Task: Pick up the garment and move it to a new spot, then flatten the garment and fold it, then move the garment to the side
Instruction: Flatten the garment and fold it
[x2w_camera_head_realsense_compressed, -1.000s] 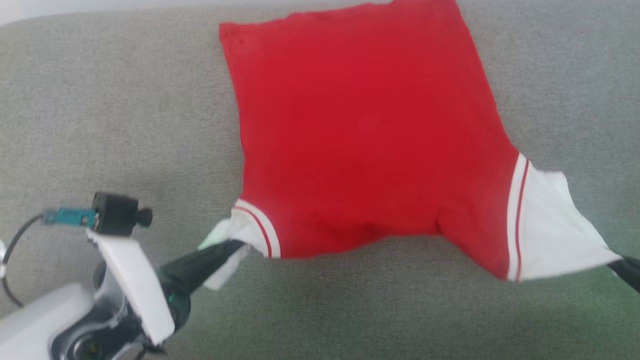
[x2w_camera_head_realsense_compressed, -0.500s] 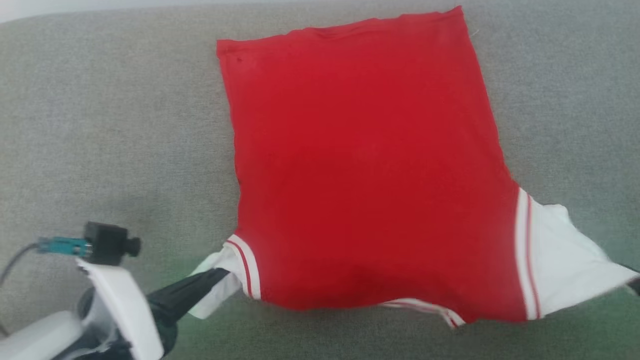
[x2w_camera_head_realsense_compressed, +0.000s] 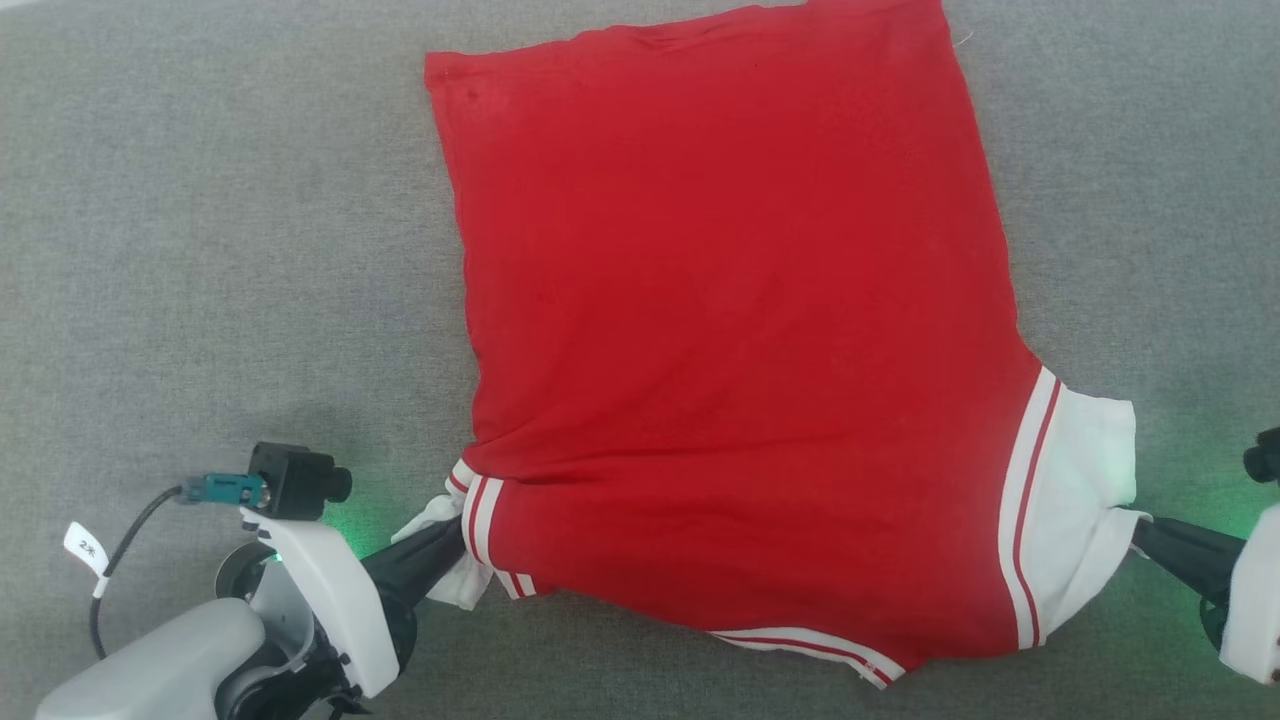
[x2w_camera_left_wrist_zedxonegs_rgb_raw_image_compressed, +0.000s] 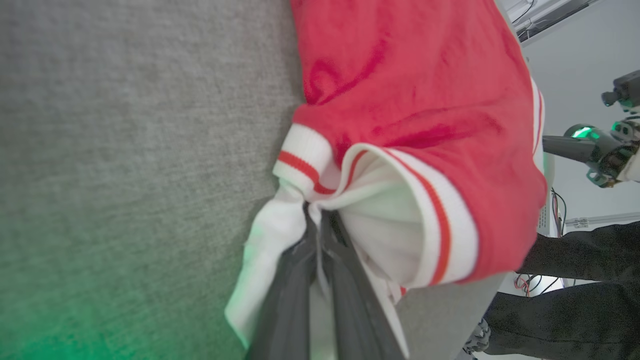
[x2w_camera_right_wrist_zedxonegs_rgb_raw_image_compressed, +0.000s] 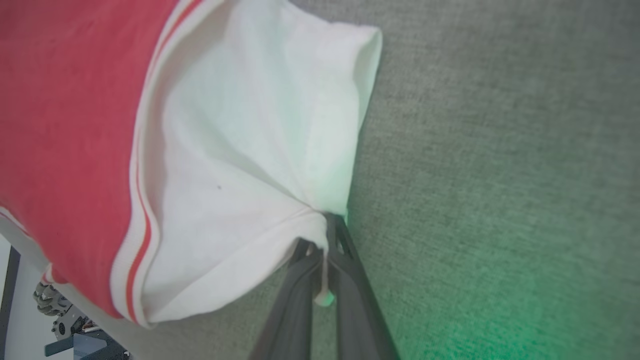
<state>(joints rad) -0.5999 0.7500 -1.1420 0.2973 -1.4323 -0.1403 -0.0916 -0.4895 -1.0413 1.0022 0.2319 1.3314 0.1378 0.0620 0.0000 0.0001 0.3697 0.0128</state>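
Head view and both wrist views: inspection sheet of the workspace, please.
Surface: grey woven fabric surface, green glow beside both claws.
Job's things: soft bright red T-shirt with white sleeve ends and red-and-white stripe trim, spread out on the surface, creased near the sleeve on the robot's left.
Clutter: nothing seen.
Grippers: left claw shut on one white sleeve end; right claw shut on the other.
Cables: black cable with a white tag by the left wrist camera; thin wires beyond the surface's edge.
Surroundings: pale wall in the left wrist view.
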